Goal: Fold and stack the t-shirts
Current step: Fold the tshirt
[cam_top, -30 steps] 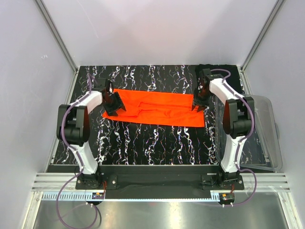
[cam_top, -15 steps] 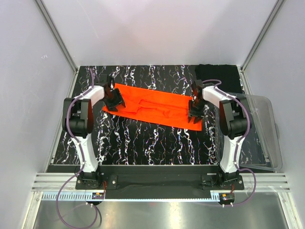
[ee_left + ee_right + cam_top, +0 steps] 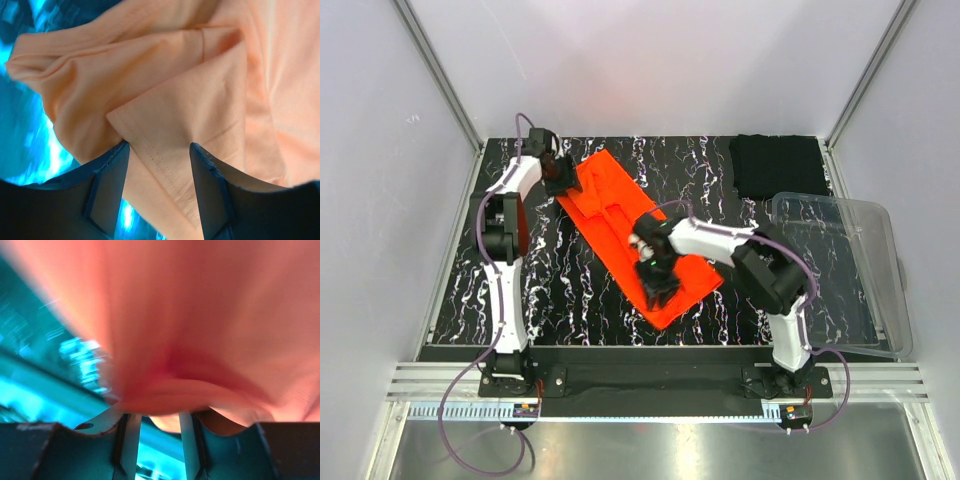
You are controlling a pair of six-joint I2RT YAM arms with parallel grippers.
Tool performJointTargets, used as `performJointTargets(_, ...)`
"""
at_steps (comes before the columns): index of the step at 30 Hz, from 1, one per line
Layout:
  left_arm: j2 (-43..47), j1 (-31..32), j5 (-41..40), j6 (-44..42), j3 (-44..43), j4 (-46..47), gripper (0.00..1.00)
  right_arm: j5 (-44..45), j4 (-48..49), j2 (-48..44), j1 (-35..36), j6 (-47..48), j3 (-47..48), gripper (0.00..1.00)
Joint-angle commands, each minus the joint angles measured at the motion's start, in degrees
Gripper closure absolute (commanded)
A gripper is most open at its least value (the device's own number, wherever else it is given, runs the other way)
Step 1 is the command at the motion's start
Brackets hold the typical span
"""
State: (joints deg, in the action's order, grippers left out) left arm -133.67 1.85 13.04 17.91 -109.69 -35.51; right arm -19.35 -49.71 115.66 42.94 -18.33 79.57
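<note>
The orange-red t-shirt, folded into a long strip, lies diagonally on the black marbled table, running from far left to near centre. My left gripper is part open at its far-left end; the left wrist view shows a stitched hem between my fingers. My right gripper is part open at the near end; in the right wrist view bunched orange cloth sits at my fingertips. The black t-shirt lies folded at the far right corner.
A clear plastic bin stands on the right side of the table, just past my right arm's elbow. White walls enclose the table on three sides.
The orange-red shirt has swung from lying across the table to a diagonal. My right gripper has carried its end toward the near centre; my left gripper has moved its end farther back.
</note>
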Motion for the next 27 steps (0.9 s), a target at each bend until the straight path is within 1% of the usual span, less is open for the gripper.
performJointTargets(1,-5.1,0.3,5.2,-4.8,-8.6,0.0,0.42,-8.4,1.2,-0.2,6.4,-1.8,6.4,0.59)
performJointTargets(3,-4.9,0.2,5.9,-4.7,-11.8,-0.3,0.40,-9.2,1.1,-1.6,7.4,-2.8,9.3,0.59)
performJointTargets(5,-2.4,0.1,4.0,-3.3,-11.7,-0.6,0.38,-7.3,0.9,-3.5,7.2,-3.7,12.3,0.58)
performJointTargets(8,5.1,0.2,1.8,-0.4,-8.0,-0.9,0.33,-0.1,-1.3,-7.9,6.0,-2.7,14.2,0.57)
performJointTargets(9,10.0,0.2,1.0,0.6,-6.1,-1.0,0.33,1.1,-2.7,-9.6,5.0,-2.6,14.0,0.56)
performJointTargets(10,12.1,0.2,-0.1,1.7,-2.1,-0.9,0.33,2.7,-3.3,-10.3,3.7,-3.0,12.6,0.55)
performJointTargets(11,14.1,0.7,-0.2,3.2,0.3,-0.9,0.33,3.1,-3.5,-11.1,0.2,-3.5,11.3,0.55)
performJointTargets(12,16.3,1.1,-0.4,3.4,2.4,-1.0,0.35,3.4,-3.6,-12.6,-1.8,-3.7,9.8,0.55)
performJointTargets(13,20.2,1.8,-1.4,3.4,7.2,-1.1,0.38,3.4,-3.5,-13.3,-3.7,-4.3,6.7,0.55)
performJointTargets(14,22.2,3.1,-1.5,3.3,9.6,-1.1,0.40,3.3,-3.5,-13.9,-7.8,-4.3,5.2,0.55)
performJointTargets(16,27.5,4.5,-2.0,3.4,14.2,-1.1,0.45,3.2,-3.5,-15.2,-11.0,-3.6,1.7,0.56)
performJointTargets(17,28.7,5.8,-1.9,4.4,18.6,-1.1,0.52,3.6,-3.5,-15.5,-12.0,-3.2,0.9,0.56)
performJointTargets(18,29.8,6.7,-1.7,4.5,20.6,-1.0,0.55,4.3,-3.2,-16.3,-13.4,-2.9,0.2,0.57)
performJointTargets(20,31.7,9.2,-2.5,5.1,25.2,-0.8,0.66,6.1,-2.8,-16.7,-14.4,-1.9,-1.5,0.57)
performJointTargets(21,32.0,10.0,-2.5,5.7,26.4,-0.6,0.69,6.9,-2.3,-16.5,-15.3,-1.6,-1.8,0.58)
performJointTargets(22,31.9,10.7,-1.9,6.3,27.3,0.6,0.71,6.9,-2.2,-16.3,-15.9,-1.5,-2.1,0.61)
performJointTargets(23,30.8,11.7,-1.4,7.1,28.3,1.2,0.76,6.4,-2.1,-15.8,-16.5,-1.2,-2.1,0.64)
performJointTargets(26,28.5,12.3,-1.5,9.1,28.6,1.8,0.79,1.4,-0.7,-14.1,-17.2,-0.6,-1.3,0.72)
performJointTargets(27,27.2,12.3,-1.6,9.2,27.9,1.8,0.81,-0.8,0.6,-12.9,-17.2,-0.6,-1.1,0.72)
